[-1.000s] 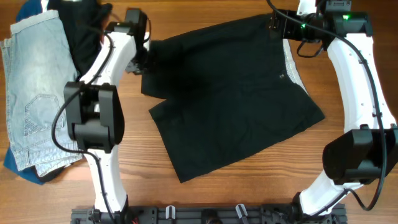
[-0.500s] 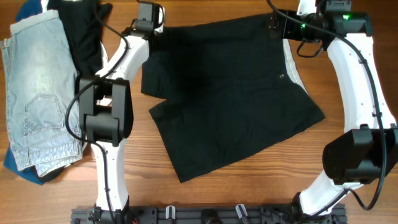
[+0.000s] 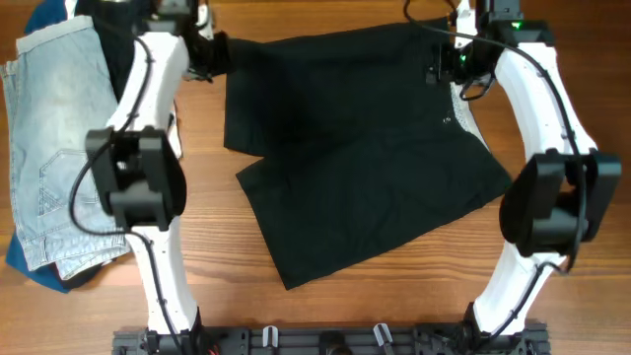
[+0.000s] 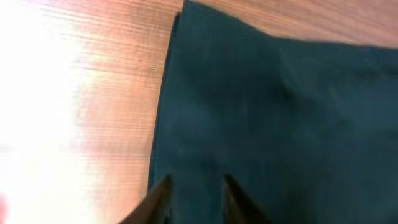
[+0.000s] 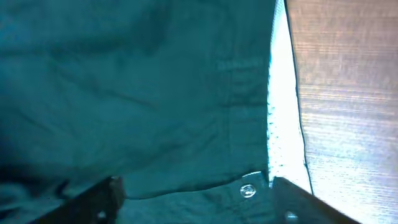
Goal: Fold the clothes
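Black shorts (image 3: 365,158) lie spread flat in the middle of the wooden table, waistband to the right. My left gripper (image 3: 209,54) hovers at the shorts' far left corner. In the left wrist view its fingers (image 4: 196,186) stand a little apart over the dark cloth (image 4: 267,106), just inside its left edge, holding nothing. My right gripper (image 3: 444,64) is over the far right corner at the waistband. In the right wrist view its fingers (image 5: 199,196) are wide open above the cloth (image 5: 137,93), with a metal snap (image 5: 247,190) and the white waistband lining (image 5: 280,124) between them.
Light blue jeans (image 3: 54,148) lie in a pile at the table's left edge, with another black garment (image 3: 123,54) behind them and a blue piece (image 3: 20,258) underneath. Bare wood (image 3: 552,128) borders the shorts on the right.
My left gripper swung from the shorts' left edge up to the far left corner, which now lies a bit further left. My right gripper moved slightly left and down over the waistband.
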Controlling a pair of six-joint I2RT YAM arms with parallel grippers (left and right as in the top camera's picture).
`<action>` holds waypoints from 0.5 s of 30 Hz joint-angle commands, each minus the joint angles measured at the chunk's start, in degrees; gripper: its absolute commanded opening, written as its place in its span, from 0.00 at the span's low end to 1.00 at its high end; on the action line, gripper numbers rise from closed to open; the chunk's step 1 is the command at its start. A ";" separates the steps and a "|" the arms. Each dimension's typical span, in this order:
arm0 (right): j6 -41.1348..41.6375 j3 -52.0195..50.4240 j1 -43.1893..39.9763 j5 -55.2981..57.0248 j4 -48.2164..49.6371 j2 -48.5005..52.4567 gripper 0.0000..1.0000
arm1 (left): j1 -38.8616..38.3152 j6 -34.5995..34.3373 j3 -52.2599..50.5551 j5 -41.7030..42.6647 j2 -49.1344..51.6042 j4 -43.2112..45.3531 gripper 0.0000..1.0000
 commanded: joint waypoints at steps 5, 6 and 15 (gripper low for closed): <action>-4.33 -0.48 -2.78 1.62 1.55 9.01 0.73 | 0.22 0.15 3.48 3.21 -7.26 -7.58 0.41; -4.37 -0.48 -2.75 1.57 1.81 9.94 0.70 | 0.22 0.15 3.50 3.19 -7.19 -7.54 0.42; -7.28 -1.07 -2.82 -0.74 7.21 13.70 0.67 | 0.24 0.15 3.50 -0.07 -7.04 -7.80 0.45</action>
